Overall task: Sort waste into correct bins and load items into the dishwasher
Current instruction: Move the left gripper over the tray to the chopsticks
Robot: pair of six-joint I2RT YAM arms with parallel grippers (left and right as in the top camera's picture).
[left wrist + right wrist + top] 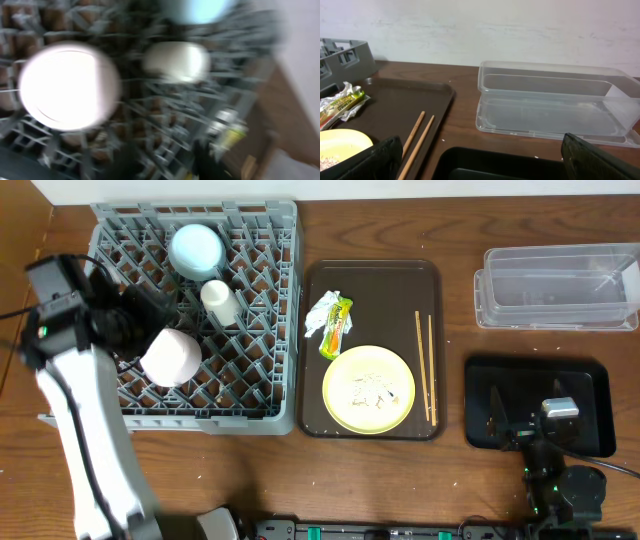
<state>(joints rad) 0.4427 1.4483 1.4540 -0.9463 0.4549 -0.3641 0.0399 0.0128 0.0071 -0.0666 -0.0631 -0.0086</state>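
Grey lattice dish rack [260,395], upper left: light blue bowl [195,248], white cup [220,300] and white bowl [172,355] seated among pegs, bowls apparently inverted to drain. Left jaws over rack; state indeterminate, view blurred. Right jaws spread wide, empty, above black tray [590,380], lower right. Yellow plate [345,375] with rice scraps [372,392], wooden chopsticks [425,370] and crumpled wrapper [330,320] lie on brown serving tray [370,280], centre. Clear tub [555,288] upper right.

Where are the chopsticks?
From overhead, the chopsticks lie on the brown tray, along its right side, just right of the yellow plate.
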